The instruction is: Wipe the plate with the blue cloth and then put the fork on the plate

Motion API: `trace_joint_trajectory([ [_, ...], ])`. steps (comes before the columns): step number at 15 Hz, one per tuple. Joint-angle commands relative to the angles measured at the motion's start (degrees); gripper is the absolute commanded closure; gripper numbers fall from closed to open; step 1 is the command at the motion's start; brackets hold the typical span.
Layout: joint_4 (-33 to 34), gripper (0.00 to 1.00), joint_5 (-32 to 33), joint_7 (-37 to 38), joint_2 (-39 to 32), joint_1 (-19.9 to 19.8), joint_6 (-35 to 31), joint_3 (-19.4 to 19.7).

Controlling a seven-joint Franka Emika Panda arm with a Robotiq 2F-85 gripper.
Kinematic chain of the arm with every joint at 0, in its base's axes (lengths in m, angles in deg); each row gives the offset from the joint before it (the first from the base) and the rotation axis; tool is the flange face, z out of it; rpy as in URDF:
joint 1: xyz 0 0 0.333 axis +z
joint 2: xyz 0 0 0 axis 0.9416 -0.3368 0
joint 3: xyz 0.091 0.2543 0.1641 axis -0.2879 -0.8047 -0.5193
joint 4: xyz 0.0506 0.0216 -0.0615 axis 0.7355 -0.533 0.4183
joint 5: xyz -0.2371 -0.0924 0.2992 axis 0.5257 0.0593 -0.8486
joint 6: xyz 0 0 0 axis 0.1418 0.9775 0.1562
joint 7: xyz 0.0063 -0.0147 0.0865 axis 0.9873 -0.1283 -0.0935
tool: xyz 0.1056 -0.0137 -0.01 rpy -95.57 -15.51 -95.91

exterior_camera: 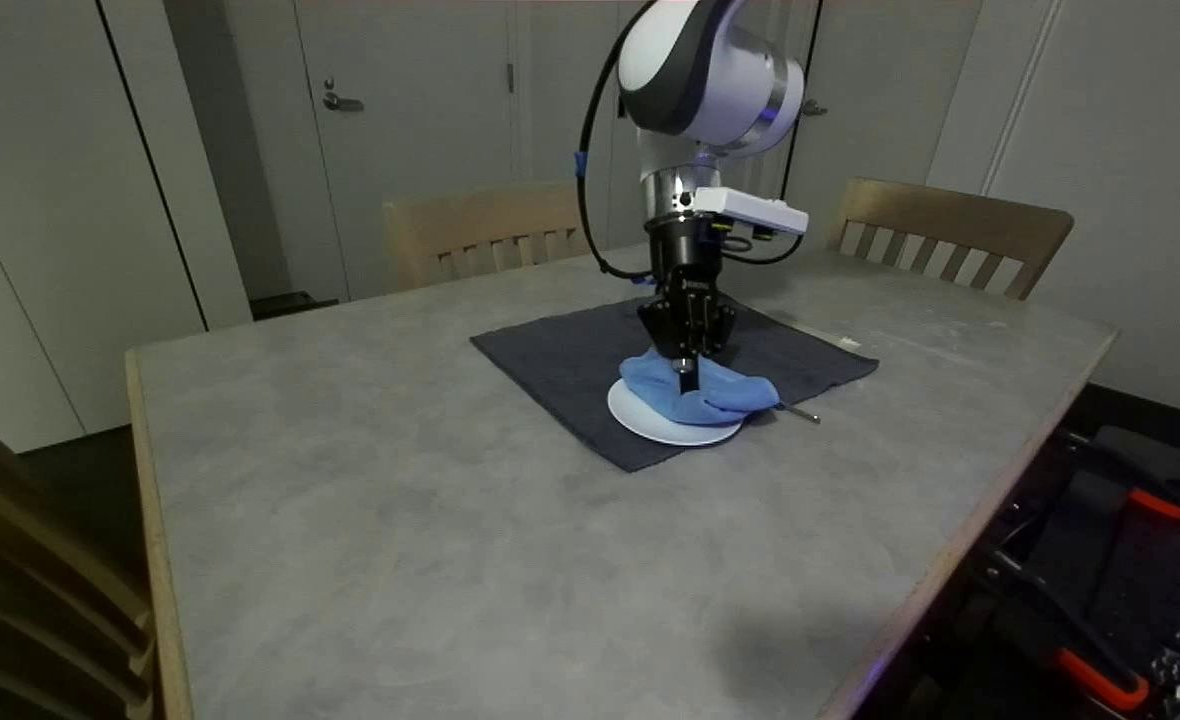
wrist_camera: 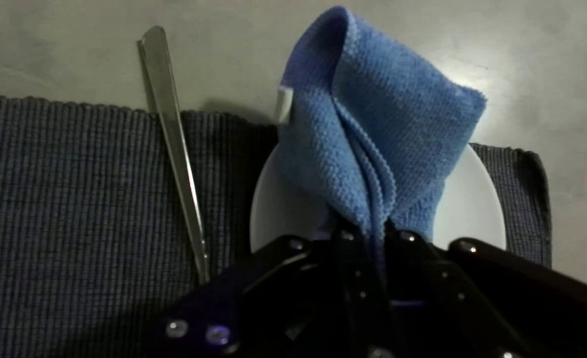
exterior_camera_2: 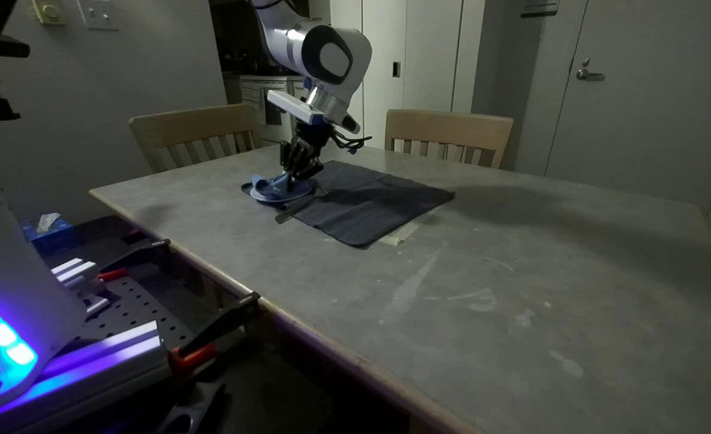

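The round white plate (exterior_camera: 640, 415) lies on the placemat, partly covered by the light blue cloth (exterior_camera: 725, 395). In the wrist view the plate (wrist_camera: 475, 199) shows on both sides of the cloth (wrist_camera: 403, 94). My gripper (wrist_camera: 375, 241) is shut on a bunched fold of the cloth over the plate; the cloth's far part sticks out past the plate's edge. The gripper (exterior_camera: 688, 380) points down in both exterior views. The silvery fork (wrist_camera: 174, 134) lies beside the plate, apart from it, its handle reaching past the placemat's edge; its other end is hidden behind the gripper.
A dark grey placemat (exterior_camera: 560, 355) lies under the plate and part of the fork on the grey table (exterior_camera: 400, 520). Wooden chairs (exterior_camera: 495, 225) stand at the table's edges. Clamps with red parts (exterior_camera_2: 193, 355) sit at the table edge near the robot base.
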Motion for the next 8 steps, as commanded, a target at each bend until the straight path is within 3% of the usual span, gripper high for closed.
trace_joint_trajectory([
  [1,-2.3,0.98,2.0,1.8,1.7,1.4,-3.7,1.0],
  [8,3.1,0.98,5.6,4.4,-1.2,5.7,-0.2,-1.1],
])
